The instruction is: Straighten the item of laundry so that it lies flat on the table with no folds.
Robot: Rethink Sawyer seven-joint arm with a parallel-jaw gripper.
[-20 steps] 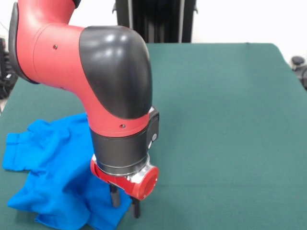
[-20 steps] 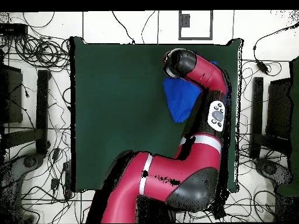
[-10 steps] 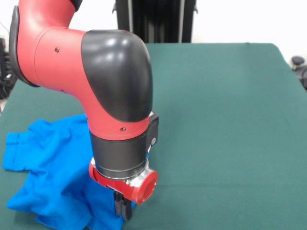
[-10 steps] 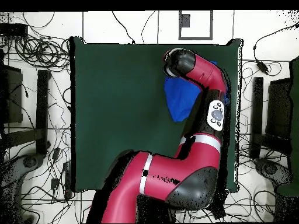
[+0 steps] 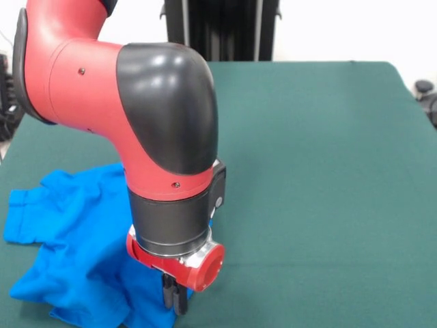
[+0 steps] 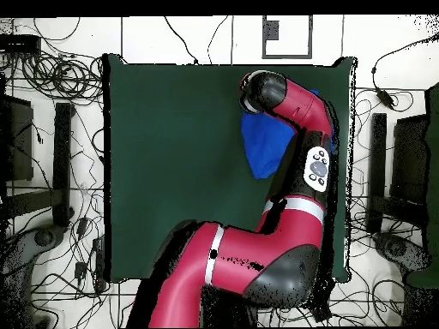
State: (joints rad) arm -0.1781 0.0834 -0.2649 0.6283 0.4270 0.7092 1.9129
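Gripper (image 5: 175, 301) now pinched shut on near edge of crumpled blue T-shirt (image 5: 75, 232), jaws apart a second ago, cloth bunched beside and behind it on table (image 5: 321, 171); grasp made, spreading pull likely next.

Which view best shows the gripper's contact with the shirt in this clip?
The front view. There the gripper shows below the wrist, its fingers together at the edge of the crumpled blue shirt on the table. In the overhead view the arm's wrist hides the gripper, and only part of the shirt shows.
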